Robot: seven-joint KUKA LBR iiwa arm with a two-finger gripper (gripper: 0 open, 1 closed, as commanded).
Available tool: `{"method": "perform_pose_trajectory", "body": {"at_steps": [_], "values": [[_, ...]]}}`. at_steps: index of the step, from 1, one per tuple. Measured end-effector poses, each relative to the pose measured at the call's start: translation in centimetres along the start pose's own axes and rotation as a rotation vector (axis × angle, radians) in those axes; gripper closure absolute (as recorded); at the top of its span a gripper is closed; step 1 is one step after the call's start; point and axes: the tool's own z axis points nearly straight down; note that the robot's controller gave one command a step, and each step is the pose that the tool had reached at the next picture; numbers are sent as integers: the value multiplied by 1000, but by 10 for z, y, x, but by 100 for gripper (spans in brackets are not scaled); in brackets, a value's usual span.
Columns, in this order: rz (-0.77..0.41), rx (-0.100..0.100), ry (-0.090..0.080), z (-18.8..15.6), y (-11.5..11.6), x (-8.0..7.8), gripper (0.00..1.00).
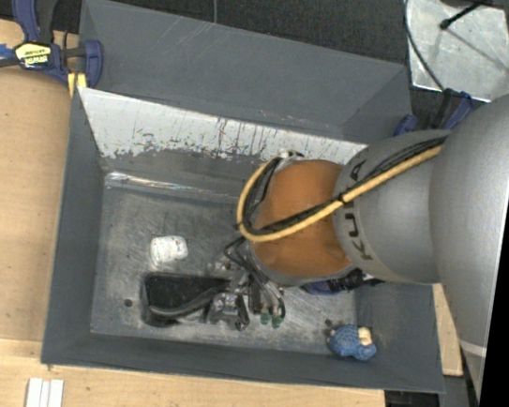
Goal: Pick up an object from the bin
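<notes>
My gripper (241, 308) reaches down at the front middle of the bin floor, below the orange cover. Its metal fingers stand right at the right end of a flat black object (175, 294) that lies along the front of the floor. Whether the fingers touch or enclose that black object I cannot tell. A small white crumpled piece (169, 250) lies just behind the black object, to the left of the gripper. A small blue toy figure with a pale face (350, 341) lies at the front right corner.
The arm and its orange cover with yellow and black cables hang over the right middle of the bin. Something blue shows partly under the arm at the right. The bin's sloped walls rise close on all sides.
</notes>
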Motion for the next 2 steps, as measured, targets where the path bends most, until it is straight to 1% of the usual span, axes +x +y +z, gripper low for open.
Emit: {"method": "perform_pose_trajectory", "body": {"at_steps": [1,2], "values": [[-151,-1,-6,-17,-25,12,100],[-141,-1,-5,-191,-14,3,100]]}}
